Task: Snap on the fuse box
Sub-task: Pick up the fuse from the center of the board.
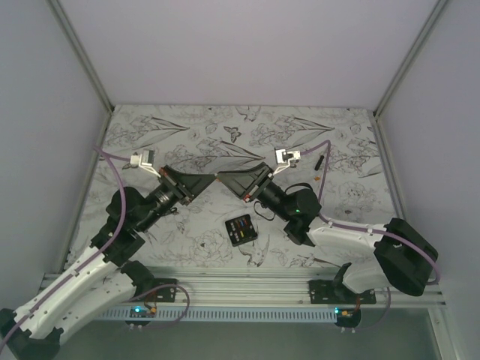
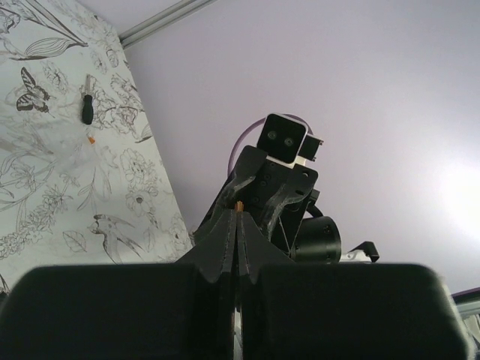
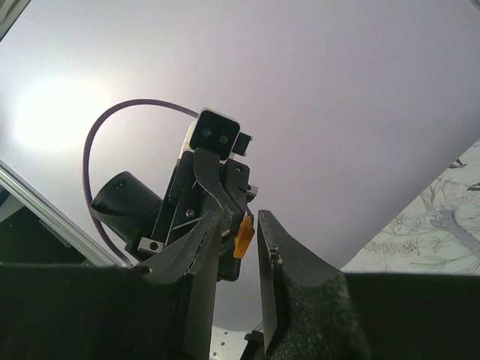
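While both arms hung tip to tip in mid-air, the fuse box [image 1: 241, 229] lay face-up on the flowery table [image 1: 150, 142], just in front of the right arm, with neither arm touching it.

So the left gripper [image 2: 238, 217] was squeezed tight on a tiny orange fuse [image 3: 242, 236], and the right gripper [image 3: 238, 216] had its jaws parted around that same fuse, though I couldn't tell if either pad was touching it. The box looked like light, stiff plastic, probably a bit slick. I'd take it across two opposite side walls and stay off the face, since those little fuses would likely pop out. A few coloured fuses showed in its slots, too small to count from the top view.
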### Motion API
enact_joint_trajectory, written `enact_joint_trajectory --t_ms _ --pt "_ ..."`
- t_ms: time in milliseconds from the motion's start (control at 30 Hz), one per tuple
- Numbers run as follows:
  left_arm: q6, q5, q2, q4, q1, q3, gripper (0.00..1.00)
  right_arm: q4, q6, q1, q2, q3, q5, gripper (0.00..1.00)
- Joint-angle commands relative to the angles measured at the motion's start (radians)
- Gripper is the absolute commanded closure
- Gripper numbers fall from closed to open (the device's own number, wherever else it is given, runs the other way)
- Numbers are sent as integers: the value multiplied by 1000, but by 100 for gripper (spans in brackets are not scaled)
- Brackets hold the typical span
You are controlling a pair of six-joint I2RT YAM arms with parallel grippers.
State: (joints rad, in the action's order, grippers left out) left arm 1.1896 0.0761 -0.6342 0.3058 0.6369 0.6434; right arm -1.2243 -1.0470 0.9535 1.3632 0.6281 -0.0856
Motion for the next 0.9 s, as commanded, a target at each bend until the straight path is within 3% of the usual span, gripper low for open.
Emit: enact_joint_trajectory --t_ms 0,633,733,867 --pt "-29 -4 21 28 5 -12 100 -46 -12 11 -10 23 26 69" --pt "-59 -42 49 48 6 -22 100 -79 -60 19 53 31 -10 76" --pt "-61 -38 44 49 6 -24 100 -79 -59 20 57 40 -20 80" --pt "-61 -43 44 53 5 -32 100 -76 -59 21 54 42 -23 94"
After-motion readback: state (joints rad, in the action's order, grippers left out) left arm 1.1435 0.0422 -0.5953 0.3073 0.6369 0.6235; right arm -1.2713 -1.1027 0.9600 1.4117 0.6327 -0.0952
